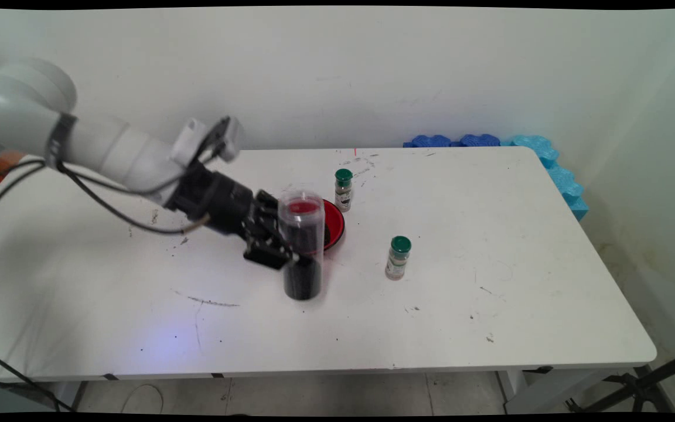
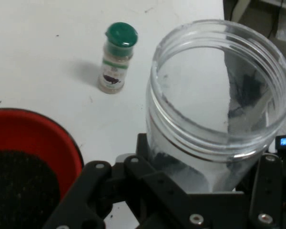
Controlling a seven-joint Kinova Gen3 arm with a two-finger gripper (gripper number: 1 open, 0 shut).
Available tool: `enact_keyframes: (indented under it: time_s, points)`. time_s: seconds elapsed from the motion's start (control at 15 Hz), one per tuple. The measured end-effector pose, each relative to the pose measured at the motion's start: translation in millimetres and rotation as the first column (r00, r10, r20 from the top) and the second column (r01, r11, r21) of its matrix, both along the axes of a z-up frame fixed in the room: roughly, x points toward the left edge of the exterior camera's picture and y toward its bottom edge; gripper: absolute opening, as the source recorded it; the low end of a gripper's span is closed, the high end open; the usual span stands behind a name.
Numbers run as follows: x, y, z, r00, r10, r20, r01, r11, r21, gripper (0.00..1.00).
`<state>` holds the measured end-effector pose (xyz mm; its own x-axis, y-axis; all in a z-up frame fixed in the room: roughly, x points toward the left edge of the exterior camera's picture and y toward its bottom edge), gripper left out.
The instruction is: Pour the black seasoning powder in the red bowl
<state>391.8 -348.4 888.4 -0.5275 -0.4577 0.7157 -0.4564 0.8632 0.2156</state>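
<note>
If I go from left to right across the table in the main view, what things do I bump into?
The robot's black hand, shut around the clear plastic jar with dark stuff at the bottom, then the far green-capped spice bottle, then the nearer green-capped spice bottle. The red bowl overlaps the jar, so I left it out.

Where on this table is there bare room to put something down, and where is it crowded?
Bare: the right end, beyond the nearer spice bottle, and the near strip in front of the clear jar. Crowded: the middle, where the gripper, its jaws shut on the jar, sits against the red bowl, with the farther spice bottle just behind.
</note>
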Motion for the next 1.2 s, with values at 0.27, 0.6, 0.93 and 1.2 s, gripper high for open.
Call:
enact_keyframes:
  time_s: [0.27, 0.6, 0.93, 1.2]
  points:
    - [15, -9, 25, 0.988, 0.152, -0.037, -0.147, 0.982, 0.121, 0.00]
    - [25, -18, 39, 0.955, 0.289, -0.067, -0.261, 0.927, 0.269, 0.00]
    - [30, -26, 42, 0.914, 0.400, -0.068, -0.341, 0.849, 0.403, 0.00]
    - [29, -32, 41, 0.886, 0.458, -0.069, -0.371, 0.791, 0.487, 0.00]
